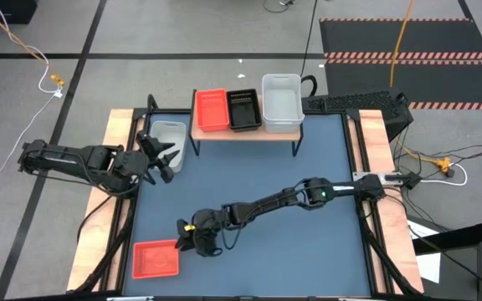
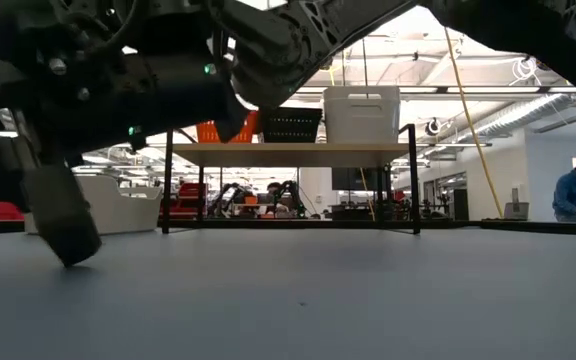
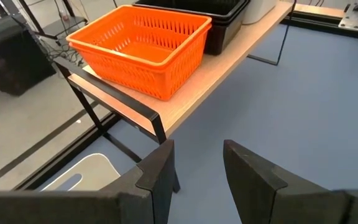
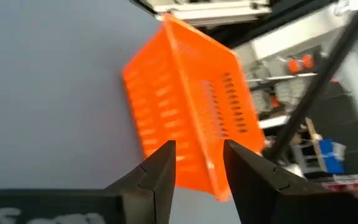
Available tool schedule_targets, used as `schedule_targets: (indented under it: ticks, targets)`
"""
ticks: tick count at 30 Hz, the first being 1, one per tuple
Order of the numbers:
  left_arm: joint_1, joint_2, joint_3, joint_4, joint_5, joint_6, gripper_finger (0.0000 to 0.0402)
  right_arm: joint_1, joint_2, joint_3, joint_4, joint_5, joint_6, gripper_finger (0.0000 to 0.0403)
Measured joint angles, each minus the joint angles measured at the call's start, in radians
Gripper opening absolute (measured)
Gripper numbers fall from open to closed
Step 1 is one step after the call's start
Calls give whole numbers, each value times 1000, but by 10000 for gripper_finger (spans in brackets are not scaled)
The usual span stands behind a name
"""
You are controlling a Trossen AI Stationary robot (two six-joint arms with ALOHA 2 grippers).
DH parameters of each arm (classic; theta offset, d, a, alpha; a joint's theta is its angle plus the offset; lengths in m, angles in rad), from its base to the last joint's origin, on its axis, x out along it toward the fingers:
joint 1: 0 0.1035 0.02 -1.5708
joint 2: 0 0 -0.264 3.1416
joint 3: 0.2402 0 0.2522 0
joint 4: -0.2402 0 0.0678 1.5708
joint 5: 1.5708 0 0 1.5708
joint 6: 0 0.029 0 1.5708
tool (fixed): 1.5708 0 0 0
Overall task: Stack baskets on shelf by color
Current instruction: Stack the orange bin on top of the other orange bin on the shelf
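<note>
On the wooden shelf (image 1: 245, 134) stand a red-orange basket (image 1: 210, 109), a black basket (image 1: 243, 109) and a white-grey basket (image 1: 281, 102). Another white-grey basket (image 1: 171, 135) stands on the table left of the shelf. A red-orange basket (image 1: 156, 259) lies on the table near the front left. My left gripper (image 1: 167, 160) is open and empty beside the white-grey basket on the table; its wrist view looks at the shelf's red-orange basket (image 3: 142, 46). My right gripper (image 4: 197, 168) is open, its fingers on either side of the near wall of the table's red-orange basket (image 4: 185, 112). My right gripper's fingers stand on either side of the red-orange basket's side wall (image 4: 207, 155), coming from the table's right side and slanting down. I cannot tell whether they touch it. The basket rests on the table.
The shelf's black legs (image 2: 168, 180) stand on the blue mat. Wooden side boards (image 1: 111, 167) run along the table's left and right edges. The mat between the shelf and the front edge (image 1: 291, 251) holds my right arm. A person (image 2: 573, 195) sits in the room far behind.
</note>
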Motion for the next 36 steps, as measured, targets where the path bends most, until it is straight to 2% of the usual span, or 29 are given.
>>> schedule_targets:
  ticks: [8,16,20,25,27,31,36]
  targets:
    - [-1,0,0,-2,0,-9,140,-5,2,4,1,1,58,130]
    - [-1,0,0,-1,0,-11,140,-12,14,11,-126,3,40,124]
    - [-1,0,0,-11,0,-7,140,-9,9,9,-150,8,64,90]
    - [-1,0,0,-30,0,0,140,2,7,8,-170,53,73,17]
    - [-1,0,0,-30,0,6,140,3,7,8,-181,60,75,8]
    - [-1,0,0,-30,0,17,140,4,-4,7,-242,60,177,5]
    - [-1,-4,0,-31,0,27,140,17,-95,1,-534,65,393,3]
